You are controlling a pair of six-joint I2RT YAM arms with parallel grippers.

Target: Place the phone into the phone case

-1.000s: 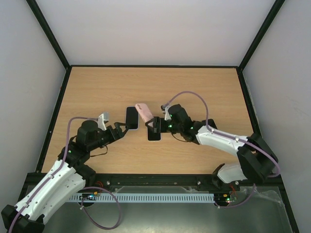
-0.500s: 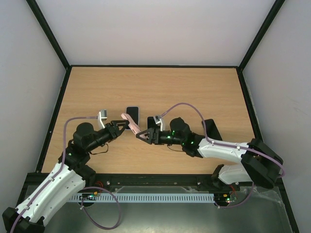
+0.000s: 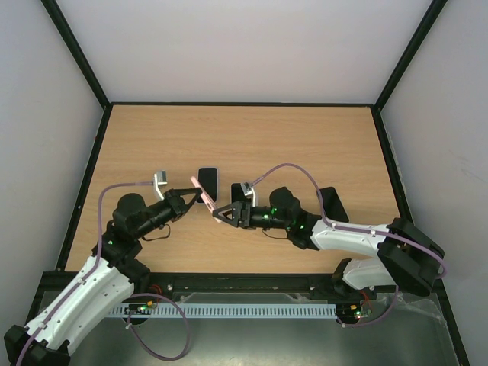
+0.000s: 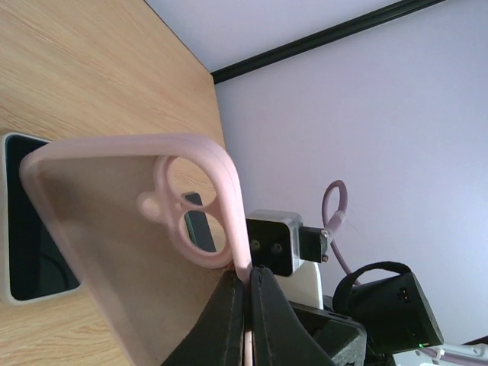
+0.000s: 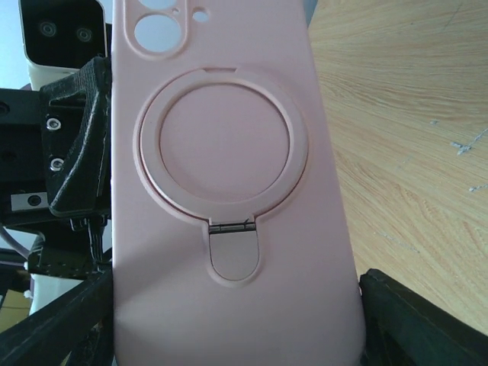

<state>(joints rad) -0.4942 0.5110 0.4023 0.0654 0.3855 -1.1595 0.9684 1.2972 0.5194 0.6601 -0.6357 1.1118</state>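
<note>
Find the phone case up off the table, shared between both arms. See the left gripper clenched tight on one long rim near the lens end. See the right gripper spread wide across the case's width, apparently bearing on both side rims (pad contact at the very bottom of the wrist view, so not certain). Find the phone lying flat on the wood just beyond the case, apart from it and ungripped.

Judged as the orienting step: turn the open cavity toward the phone before lowering. Avoid pulling one arm against the other; release one grip only after loading the other. Squeeze lightly across the width to avoid bowing the shell and narrowing the cavity.

Expect soft, matte pink silicone, slightly translucent from inside, with rounded corners and a raised lip. Mind the hinged ring stand on the back and the round lens cut-outs. Expect a rigid, dark, glossy phone with a pale edge, likely slippery on smooth wood grain.
</note>
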